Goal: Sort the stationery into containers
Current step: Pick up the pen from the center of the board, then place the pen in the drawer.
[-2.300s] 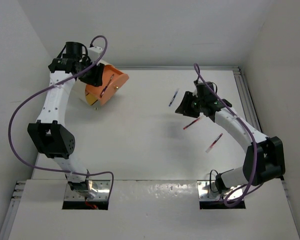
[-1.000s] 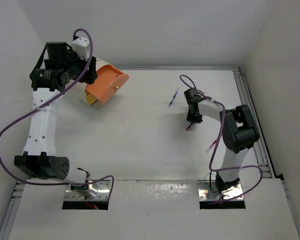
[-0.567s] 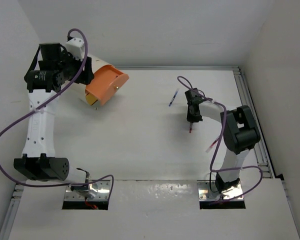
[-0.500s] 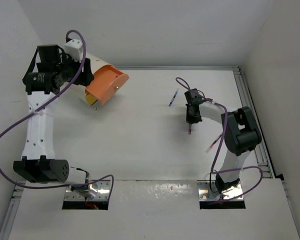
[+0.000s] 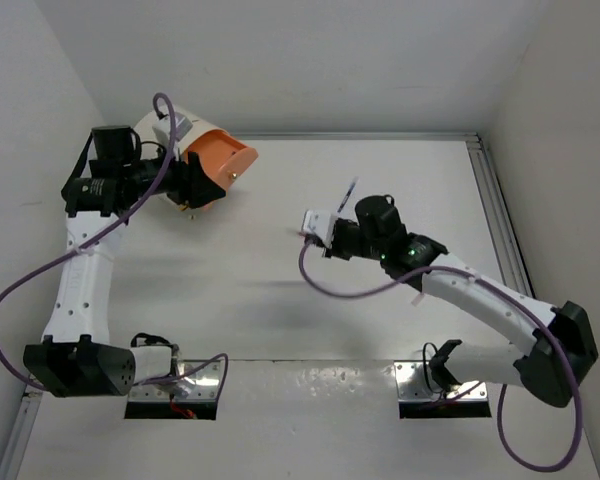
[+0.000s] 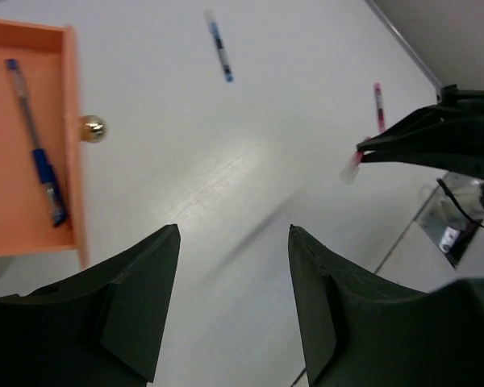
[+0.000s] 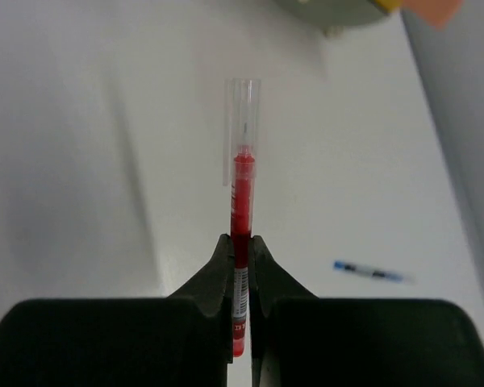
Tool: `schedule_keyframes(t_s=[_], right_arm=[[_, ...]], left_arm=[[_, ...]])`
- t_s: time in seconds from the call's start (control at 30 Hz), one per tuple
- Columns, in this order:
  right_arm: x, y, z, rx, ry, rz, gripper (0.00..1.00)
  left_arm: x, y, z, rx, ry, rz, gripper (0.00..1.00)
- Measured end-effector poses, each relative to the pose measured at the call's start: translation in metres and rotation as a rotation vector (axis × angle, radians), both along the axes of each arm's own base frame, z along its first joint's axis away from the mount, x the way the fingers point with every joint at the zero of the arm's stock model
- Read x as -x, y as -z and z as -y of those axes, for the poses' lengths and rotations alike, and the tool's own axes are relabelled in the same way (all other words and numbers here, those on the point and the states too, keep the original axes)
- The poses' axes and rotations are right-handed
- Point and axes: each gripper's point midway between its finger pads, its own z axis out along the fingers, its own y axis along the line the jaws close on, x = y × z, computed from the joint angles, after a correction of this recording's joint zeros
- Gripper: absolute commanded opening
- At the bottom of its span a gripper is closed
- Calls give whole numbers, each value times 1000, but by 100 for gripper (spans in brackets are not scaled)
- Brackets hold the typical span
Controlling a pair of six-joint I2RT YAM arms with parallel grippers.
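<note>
My right gripper (image 7: 240,242) is shut on a red pen (image 7: 242,193) with a clear cap and holds it above the table; in the top view the gripper (image 5: 330,240) is near the middle. The cream container (image 5: 220,165), orange inside, lies tipped at the back left with a blue pen (image 6: 36,145) in it. My left gripper (image 6: 234,230) is open and empty beside the container's mouth (image 5: 193,180). A blue pen (image 5: 348,190) lies on the table behind the right gripper. Another red pen (image 6: 378,105) lies on the table. The small tub is out of view.
The table is white with side walls on three sides and a metal rail (image 5: 495,210) along the right edge. The container has a small gold knob (image 6: 91,126). The right arm (image 5: 480,300) stretches across the table's right half.
The right gripper closed on the red pen, lifted it off the table and carried it left towards the middle. The left wrist swung up beside the container's mouth.
</note>
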Motion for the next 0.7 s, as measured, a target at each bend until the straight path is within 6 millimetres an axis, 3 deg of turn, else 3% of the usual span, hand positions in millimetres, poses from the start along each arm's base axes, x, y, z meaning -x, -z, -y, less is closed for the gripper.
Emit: schedule_keyframes(t_s=[0.07, 0.27, 0.47, 0.7], right_arm=[[21, -10, -15, 46, -191, 178, 0], [53, -1, -43, 184, -514, 484, 0], [60, -13, -65, 223, -628, 648, 0], [60, -34, -84, 222, -653, 723, 0]], left_arm=[[9, 6, 16, 19, 68, -26, 62], [45, 32, 65, -8, 326, -115, 62], [82, 66, 87, -67, 475, -218, 62], [101, 90, 98, -167, 539, -249, 62]])
